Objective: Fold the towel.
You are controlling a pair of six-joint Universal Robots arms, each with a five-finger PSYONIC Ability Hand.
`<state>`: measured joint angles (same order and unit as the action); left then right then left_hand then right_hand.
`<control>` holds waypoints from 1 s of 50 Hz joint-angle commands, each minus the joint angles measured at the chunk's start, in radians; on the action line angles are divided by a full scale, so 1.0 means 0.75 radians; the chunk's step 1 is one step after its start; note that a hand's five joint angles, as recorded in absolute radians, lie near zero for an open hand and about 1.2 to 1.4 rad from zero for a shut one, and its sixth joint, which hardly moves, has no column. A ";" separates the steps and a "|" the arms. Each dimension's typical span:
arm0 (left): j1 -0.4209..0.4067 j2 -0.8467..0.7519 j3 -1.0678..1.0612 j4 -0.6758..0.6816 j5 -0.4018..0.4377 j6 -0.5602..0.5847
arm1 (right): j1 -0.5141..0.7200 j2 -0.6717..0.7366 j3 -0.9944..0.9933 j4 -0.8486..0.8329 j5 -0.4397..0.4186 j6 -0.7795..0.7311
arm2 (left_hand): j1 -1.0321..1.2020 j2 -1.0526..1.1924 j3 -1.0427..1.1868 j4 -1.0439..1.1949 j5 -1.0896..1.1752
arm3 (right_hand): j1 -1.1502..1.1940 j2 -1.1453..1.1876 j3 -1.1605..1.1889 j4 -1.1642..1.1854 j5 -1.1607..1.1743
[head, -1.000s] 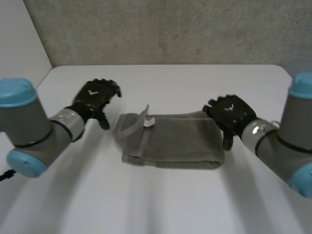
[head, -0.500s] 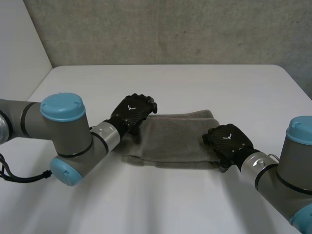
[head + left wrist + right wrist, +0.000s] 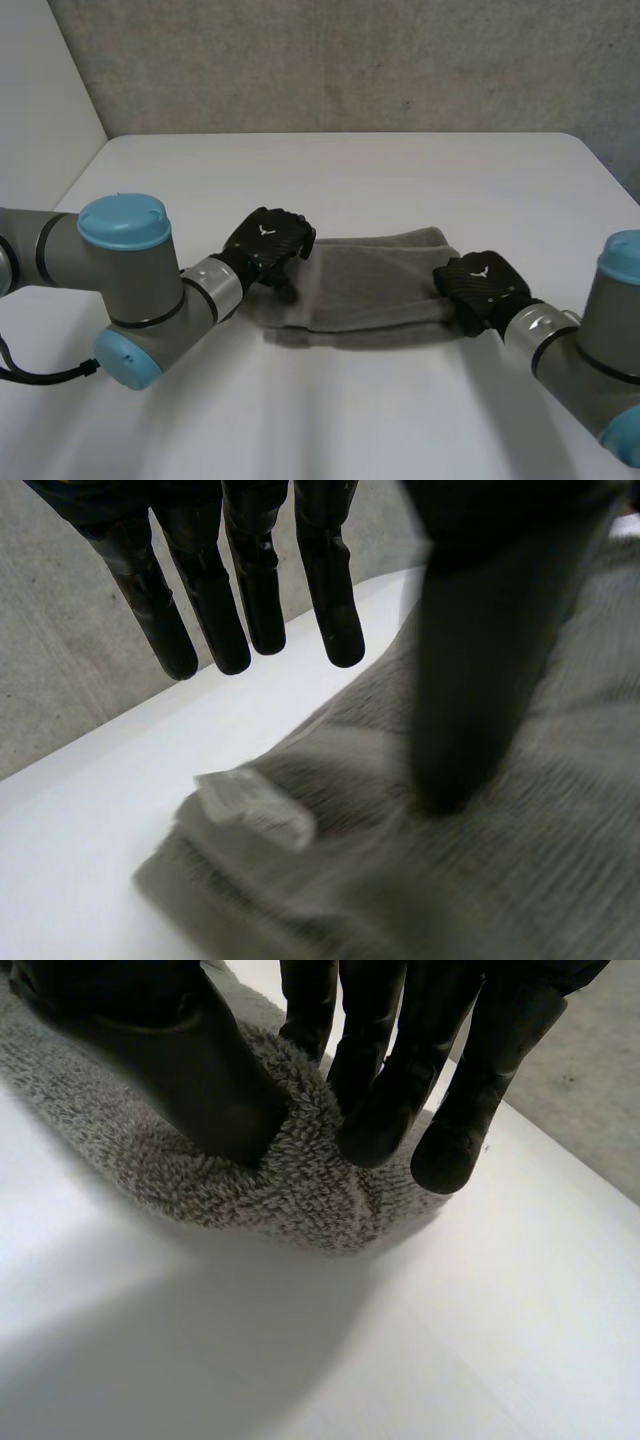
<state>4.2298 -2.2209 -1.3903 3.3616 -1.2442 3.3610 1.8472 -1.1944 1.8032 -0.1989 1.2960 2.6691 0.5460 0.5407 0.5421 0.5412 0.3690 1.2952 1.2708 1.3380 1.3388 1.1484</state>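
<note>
A grey towel (image 3: 372, 285) lies folded into a long band in the middle of the white table (image 3: 350, 170). My left hand (image 3: 266, 240) rests on its left end. In the left wrist view the fingers (image 3: 250, 580) stand straight above the cloth while the thumb (image 3: 478, 670) presses down on the towel (image 3: 540, 860), beside a small white label (image 3: 255, 810). My right hand (image 3: 482, 285) is at the towel's right end. There the thumb (image 3: 190, 1060) and fingers (image 3: 385, 1090) pinch a bunched fold of the towel (image 3: 270, 1195).
A grey wall (image 3: 350, 60) stands behind the table's far edge. The table's left edge runs close to my left arm (image 3: 125, 290), and bare white table surface lies in front of the towel.
My right hand has curled shut on the towel's right end and drawn it slightly right. My left hand has come down onto the left end, its fingers bending a little.
</note>
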 commanded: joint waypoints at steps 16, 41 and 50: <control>0.020 0.141 -0.102 -0.044 -0.084 -0.023 | 0.277 0.011 -0.581 0.335 0.082 -0.166 | -0.017 -0.010 -0.011 -0.010 -0.013 | 0.135 0.167 0.078 0.077 0.098; 0.236 0.374 -0.087 -0.046 -0.139 -0.170 | 0.693 0.263 -0.711 0.412 0.121 0.082 | -0.107 -0.100 -0.101 -0.100 -0.103 | 0.135 0.167 0.078 0.077 0.098; 0.220 0.374 -0.053 -0.048 -0.139 -0.268 | 0.752 0.357 -0.768 0.396 0.121 0.092 | -0.107 -0.100 -0.101 -0.100 -0.103 | 0.135 0.167 0.078 0.077 0.098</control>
<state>4.4004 -1.9415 -1.4433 3.3268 -1.3484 3.2037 2.3746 -0.9841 1.2643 0.1059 1.3849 2.7370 0.4910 0.5031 0.4985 0.5034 0.2976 1.3084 1.2906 1.3453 1.3388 1.1484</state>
